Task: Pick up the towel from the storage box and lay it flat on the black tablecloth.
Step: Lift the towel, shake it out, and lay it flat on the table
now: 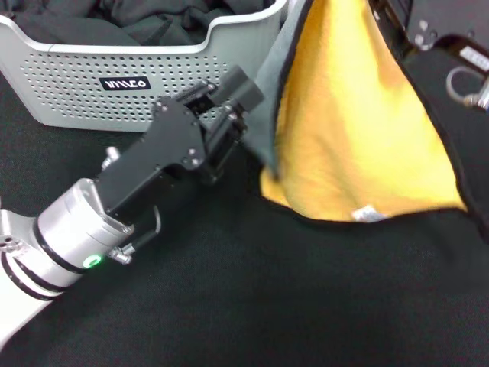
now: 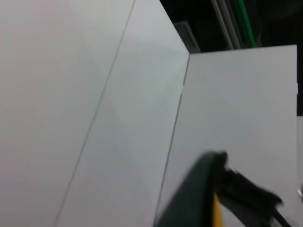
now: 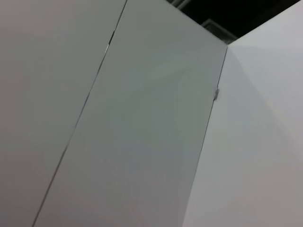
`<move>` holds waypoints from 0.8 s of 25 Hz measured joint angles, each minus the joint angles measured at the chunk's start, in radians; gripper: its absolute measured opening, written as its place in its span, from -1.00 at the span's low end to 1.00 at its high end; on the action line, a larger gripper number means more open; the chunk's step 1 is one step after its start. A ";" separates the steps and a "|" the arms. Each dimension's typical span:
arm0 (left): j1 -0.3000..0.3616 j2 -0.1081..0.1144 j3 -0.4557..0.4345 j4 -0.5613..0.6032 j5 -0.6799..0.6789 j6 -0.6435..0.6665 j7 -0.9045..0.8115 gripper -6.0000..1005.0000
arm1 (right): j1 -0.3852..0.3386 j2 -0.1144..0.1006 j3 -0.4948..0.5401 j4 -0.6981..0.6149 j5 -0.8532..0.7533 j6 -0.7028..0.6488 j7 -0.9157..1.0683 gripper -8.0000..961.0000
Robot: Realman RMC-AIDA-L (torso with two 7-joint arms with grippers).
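We see the black tablecloth (image 1: pixel 252 298) covering the whole near work surface in the head view; the storage box (image 1: pixel 114 84) sits on it at the far left, pale grey with rows of small holes and a black logo label (image 1: pixel 127 83) on its near wall; dark folded cloths (image 1: pixel 145 21) lie inside it.

The towel (image 1: pixel 351 130) is out of the box, hanging in the air to the right of the box's near corner, yellow-orange face toward the camera, a grey strip along its left edge, black trim along the bottom; its lower hem touches or nearly touches the tablecloth; a small white care label (image 1: pixel 365 214) shows at the bottom edge.

The left gripper (image 1: pixel 241 103) reaches up from the lower left, just in front of the box, its tip at the towel's grey left edge; we cannot tell whether its fingers are pinching that edge or merely against it; the left wrist view gives only white wall panels (image 2: pixel 94 94) plus a dark-green and yellow sliver of towel.

The right arm (image 1: pixel 451 69) shows only as dark hardware at the upper right, beside the towel's top; its fingers are hidden; the right wrist view shows white panels only.
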 joint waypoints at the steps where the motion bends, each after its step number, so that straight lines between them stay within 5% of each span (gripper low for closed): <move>1: -0.002 0.000 0.009 0.001 0.000 -0.006 -0.003 -0.63 | 0.000 0.000 0.004 -0.012 -0.007 -0.008 0.011 -0.96; 10: -0.024 -0.001 0.084 0.012 -0.015 -0.070 -0.013 -0.51 | 0.006 0.002 0.015 -0.185 -0.122 -0.186 0.094 -0.96; 20: 0.009 -0.001 0.094 0.041 -0.138 -0.167 0.050 0.21 | -0.001 0.004 0.005 -0.213 -0.128 -0.185 0.095 -0.95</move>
